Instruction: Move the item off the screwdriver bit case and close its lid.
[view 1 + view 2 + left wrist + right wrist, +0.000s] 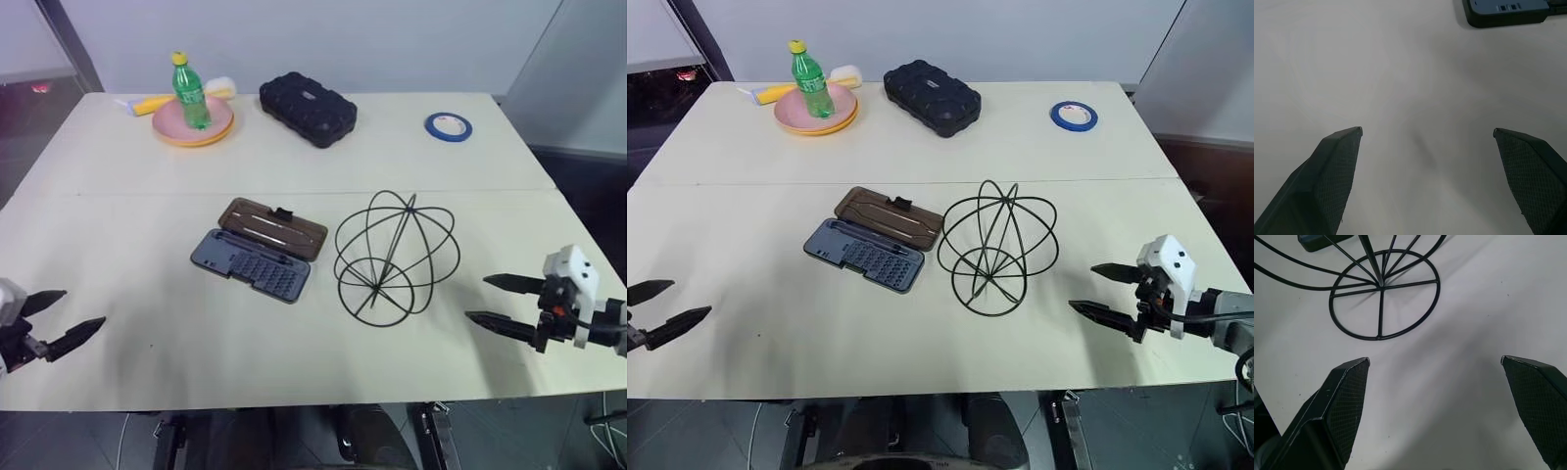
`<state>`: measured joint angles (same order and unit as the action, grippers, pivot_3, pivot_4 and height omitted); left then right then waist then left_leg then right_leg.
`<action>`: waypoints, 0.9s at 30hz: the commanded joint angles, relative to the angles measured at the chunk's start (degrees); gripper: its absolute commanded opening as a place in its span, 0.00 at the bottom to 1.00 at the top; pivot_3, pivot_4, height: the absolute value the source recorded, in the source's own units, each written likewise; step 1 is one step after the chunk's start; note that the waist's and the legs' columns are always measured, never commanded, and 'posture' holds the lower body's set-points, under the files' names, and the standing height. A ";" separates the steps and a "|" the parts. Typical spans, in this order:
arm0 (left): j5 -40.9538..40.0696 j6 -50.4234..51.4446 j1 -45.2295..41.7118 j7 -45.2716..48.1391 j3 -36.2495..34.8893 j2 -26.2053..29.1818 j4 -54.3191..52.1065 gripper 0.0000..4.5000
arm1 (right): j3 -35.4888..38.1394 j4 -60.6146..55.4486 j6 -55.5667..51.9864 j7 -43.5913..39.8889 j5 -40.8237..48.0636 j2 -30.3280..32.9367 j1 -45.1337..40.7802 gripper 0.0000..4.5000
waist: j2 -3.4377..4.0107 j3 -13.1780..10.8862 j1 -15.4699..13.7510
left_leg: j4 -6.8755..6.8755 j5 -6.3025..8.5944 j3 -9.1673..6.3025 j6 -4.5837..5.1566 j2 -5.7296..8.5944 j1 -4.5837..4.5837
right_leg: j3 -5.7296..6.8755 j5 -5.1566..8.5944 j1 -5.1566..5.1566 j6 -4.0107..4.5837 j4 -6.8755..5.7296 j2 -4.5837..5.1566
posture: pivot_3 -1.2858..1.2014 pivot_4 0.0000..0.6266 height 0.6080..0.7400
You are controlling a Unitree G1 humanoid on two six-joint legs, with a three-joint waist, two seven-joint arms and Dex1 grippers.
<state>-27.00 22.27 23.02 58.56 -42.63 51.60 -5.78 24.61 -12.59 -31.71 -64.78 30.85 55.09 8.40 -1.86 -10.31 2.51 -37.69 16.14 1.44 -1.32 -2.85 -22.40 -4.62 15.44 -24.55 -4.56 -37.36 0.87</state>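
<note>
A: Grippers first. What are you seeing?

B: Right gripper is hanging w/ fingers spread wide, nothing between them, over bare table near the front edge. Left gripper is the same: spread, empty, hovering near the front left.

A: And the wire ball?

B: The wire ball is sitting on the table just beside the bit case, on its right. It looks clear of the tray, maybe brushing the lid corner; I can't tell. From the right wrist cam its round base ring is lying flat just ahead of the fingers.

A: So which step are you working?

B: I'm judging the ball as already off, so you're going for the lid. It's lying folded flat behind the tray, latch tab on its far edge.

A: How are you doing it well?

B: You're using the left arm, since that side of the case is open. You're sliding a fingertip under the lid's far edge by the tab, swinging it over toward yourself, then pressing down till it seats. If the ball is crowding things, nudge it further right w/ the right gripper first; thin hoops will prob roll.

A: Orientation of the case?

B: The long axis is running left-right, slightly skewed: left end farther from you, right end nearer. The hinge is running along that axis between tray and lid, w/ the tray on your side.
</note>
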 commanded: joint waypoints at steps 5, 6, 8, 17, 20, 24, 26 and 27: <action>-0.02 0.22 -0.83 -1.71 -1.49 -0.39 -1.55 1.00 | 0.42 -1.41 1.32 1.17 -0.80 -0.39 0.68 0.99 | 0.00 0.00 -0.01 | 0.00 0.00 0.00 0.00 0.01 0.00 | 0.00 0.00 0.01 0.00 0.00 -0.01 | 0.52 0.24 0.98; -0.02 0.48 -1.33 -2.05 -1.29 -0.35 -1.39 1.00 | 0.43 -1.52 1.48 1.53 -1.02 -0.57 0.82 0.99 | -0.01 0.01 -0.02 | 0.00 0.00 0.00 0.00 0.01 0.00 | 0.00 0.00 0.01 -0.01 -0.01 -0.02 | 0.52 0.24 0.98; -0.02 0.68 -1.98 -2.45 -1.10 -0.38 -1.27 1.00 | 0.48 -1.69 1.74 2.08 -1.36 -0.82 1.08 0.99 | -0.01 0.01 -0.02 | -0.01 0.00 0.00 0.00 0.01 0.00 | 0.00 -0.01 0.02 -0.01 -0.01 -0.02 | 0.52 0.24 0.98; -11.18 11.91 -13.97 -2.98 6.83 -0.03 -9.96 1.00 | 5.36 -11.45 -6.62 7.66 5.94 -4.09 3.80 0.99 | -0.01 0.02 -0.40 | -0.06 0.00 -0.04 0.00 0.01 0.01 | 0.01 -0.03 0.07 -0.05 -0.04 -0.04 | 0.52 0.24 0.98; -19.46 19.09 -21.00 -1.82 11.61 2.04 -15.81 1.00 | 9.71 -20.82 -10.97 8.92 12.78 -5.08 7.25 0.99 | -0.02 0.03 -0.72 | -0.09 0.00 -0.09 0.00 0.02 -0.02 | 0.00 -0.13 0.10 -0.24 -0.06 -0.06 | 0.52 0.24 0.98; -25.41 23.83 -29.52 1.29 17.27 5.50 -18.79 1.00 | 12.53 -29.03 -15.26 13.72 23.20 -6.21 7.31 0.99 | -0.02 0.03 -0.12 | -0.11 0.00 -0.12 0.00 0.00 0.00 | 0.00 -0.15 0.12 -0.27 -0.09 -0.15 | 0.52 0.24 0.98; -26.38 24.28 -33.75 3.39 20.75 6.67 -19.15 1.00 | 11.32 -30.71 -16.32 18.07 26.44 -6.88 5.13 0.99 | -0.01 0.03 0.17 | -0.11 0.00 -0.11 0.00 0.00 0.06 | -0.03 -0.15 0.15 -0.26 -0.11 -0.20 | 0.52 0.24 0.98; -26.44 24.17 -35.65 4.31 22.44 6.93 -19.19 1.00 | 10.35 -31.19 -16.41 19.91 26.81 -7.18 4.12 0.99 | 0.03 0.03 0.22 | -0.12 -0.01 -0.11 0.00 -0.01 0.07 | -0.03 -0.16 0.15 -0.24 -0.11 -0.22 | 0.52 0.24 0.98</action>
<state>-52.19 46.14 -11.34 61.32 -21.52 57.50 -23.89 34.60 -41.94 -47.91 -47.60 55.24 48.20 13.75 -1.83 -10.29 2.72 -37.81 16.14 1.35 -1.31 -2.86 -22.31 -4.66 15.29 -24.40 -4.77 -37.47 0.64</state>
